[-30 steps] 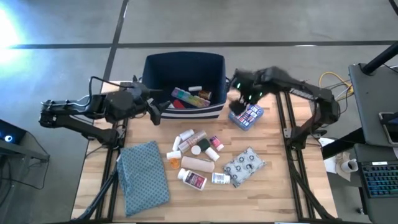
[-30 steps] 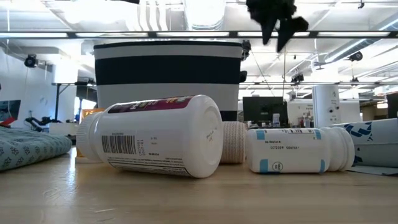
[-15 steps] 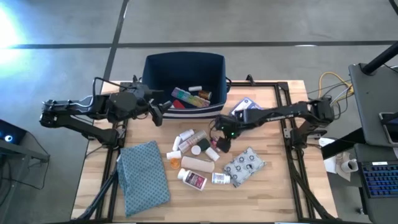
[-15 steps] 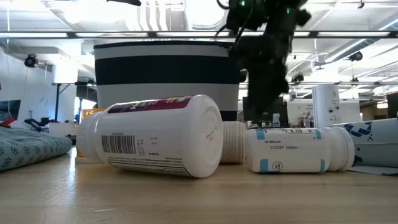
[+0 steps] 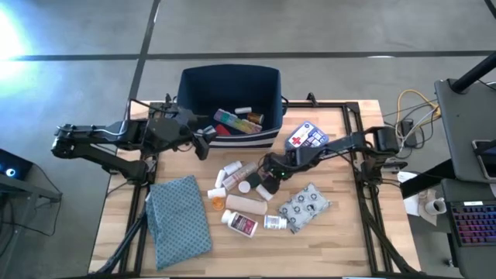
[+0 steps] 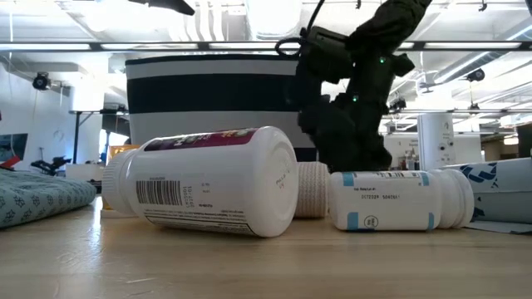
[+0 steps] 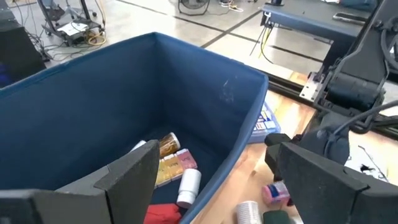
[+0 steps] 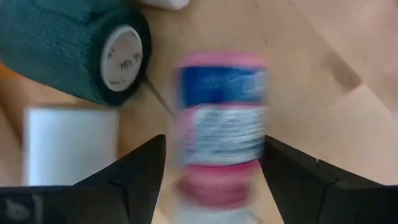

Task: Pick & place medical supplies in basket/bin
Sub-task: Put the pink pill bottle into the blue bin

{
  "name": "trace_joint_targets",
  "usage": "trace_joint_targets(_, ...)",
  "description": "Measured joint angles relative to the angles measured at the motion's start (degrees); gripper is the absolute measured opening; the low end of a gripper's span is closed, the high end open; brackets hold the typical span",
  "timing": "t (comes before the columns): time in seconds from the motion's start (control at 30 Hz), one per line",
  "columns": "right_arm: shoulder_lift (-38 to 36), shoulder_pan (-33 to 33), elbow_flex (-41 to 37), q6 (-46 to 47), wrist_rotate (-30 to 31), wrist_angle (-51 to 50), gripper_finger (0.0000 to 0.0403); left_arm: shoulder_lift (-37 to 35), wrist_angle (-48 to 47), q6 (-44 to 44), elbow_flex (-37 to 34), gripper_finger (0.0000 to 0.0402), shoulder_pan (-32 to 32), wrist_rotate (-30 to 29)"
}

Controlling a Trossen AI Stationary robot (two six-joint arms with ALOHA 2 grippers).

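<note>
My right gripper (image 5: 267, 175) is down in the pile of supplies in the middle of the table. It is open, with one finger on each side of a small pink-capped bottle with a blue and white label (image 8: 221, 124), which lies on the wood. I cannot tell whether the fingers touch it. In the low view this gripper (image 6: 345, 141) stands behind the small white bottle (image 6: 399, 199). My left gripper (image 5: 203, 146) hovers open at the near left corner of the navy bin (image 5: 229, 74). The bin (image 7: 205, 112) holds the rainbow pill organizer (image 5: 236, 122), a white bottle and a red item.
A dark green roll (image 8: 81, 56) and a white item (image 8: 71, 146) lie next to the pink-capped bottle. Around them are a big white bottle (image 5: 240, 223), a tan roll (image 5: 246, 204), a grey patterned pouch (image 5: 304, 206) and the red-cross box (image 5: 308, 137). The teal dotted cloth (image 5: 178, 221) lies near left.
My right gripper has swung from beside the bin's right side, above the red-cross box, toward the near left and down into the pile, and now stands low over the pink-capped bottle. My left gripper has shifted slightly right along the bin's front.
</note>
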Motion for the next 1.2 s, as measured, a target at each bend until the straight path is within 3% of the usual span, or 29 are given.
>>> trace_joint_targets(0.13, 0.45, 0.02, -0.20, 4.05, 0.42, 0.15, 0.0222, -0.11, -1.37, 0.00, -0.10, 0.0304, 0.00, 0.02)
trace_joint_targets(0.33, -1.13, -0.06, 0.47, 3.51, -0.04, -2.38, 0.0149, -0.11, -2.79, -0.01, -0.12, 0.0304, 0.00, 0.00)
trace_joint_targets(0.5, -5.85, 0.14, 2.95, 1.97, -5.27, -5.31, 0.0149, -0.11, -2.79, -0.02, -0.12, 0.0304, 0.00, 0.00)
trace_joint_targets(0.67, -16.02, 0.30, 7.24, 0.40, -5.45, -7.53, 0.0149, -0.16, -2.72, -0.02, -0.12, 0.0304, 0.11, -0.03)
trace_joint_targets(0.8, -24.67, -0.34, 12.26, 1.82, 2.78, -7.43, 0.0151, -0.16, -1.19, 0.17, -0.12, 0.0304, 0.11, -0.59)
trace_joint_targets(0.93, -29.82, 0.02, 18.08, -0.98, 21.59, -2.52, 0.0183, -0.16, -0.80, 2.81, 1.22, 0.0304, 0.11, -0.63)
trace_joint_targets(1.0, -29.63, -0.86, 20.16, -5.60, 27.90, 0.48, 0.0195, -0.18, -0.81, 4.28, 2.04, 0.0304, 0.13, -0.71)
trace_joint_targets(1.07, -27.63, -3.83, 22.33, -8.52, 26.18, 2.72, 0.0201, -0.16, -1.08, 4.98, 2.96, 0.0304, 0.13, -0.72)
trace_joint_targets(1.2, -20.19, -10.45, 28.08, -10.38, 13.86, 2.12, 0.0205, -0.16, -2.58, 4.91, 5.29, 0.0304, 0.15, -0.73)
